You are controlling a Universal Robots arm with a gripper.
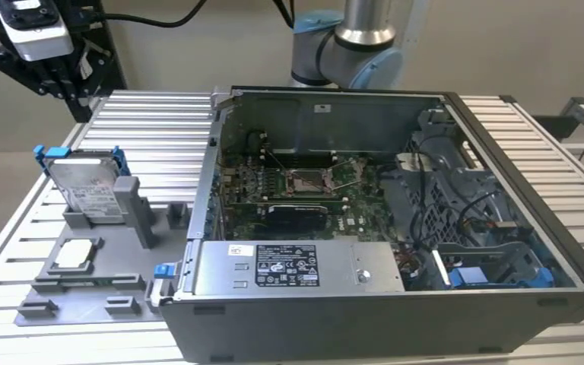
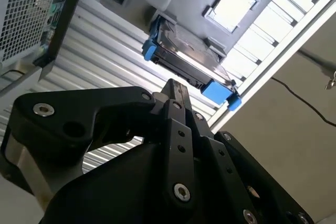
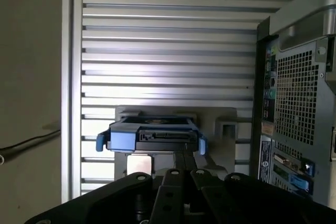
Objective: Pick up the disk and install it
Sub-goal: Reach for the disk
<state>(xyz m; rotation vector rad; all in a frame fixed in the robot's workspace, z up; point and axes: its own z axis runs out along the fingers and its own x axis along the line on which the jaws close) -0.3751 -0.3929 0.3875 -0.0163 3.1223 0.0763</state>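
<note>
I see a slatted tabletop (image 1: 145, 125) carrying an open computer case (image 1: 373, 319). Beside the case, on the exterior view's left, a grey stand (image 1: 109, 285) holds the disk (image 1: 86, 190) upright on edge. A small square chip (image 1: 74, 255) lies flat on that stand. The gripper (image 2: 176, 85) hangs on that side of the case, apart from the disk, jaws together and empty.

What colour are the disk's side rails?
Bright blue; the disk shows best in the first wrist view.
</note>
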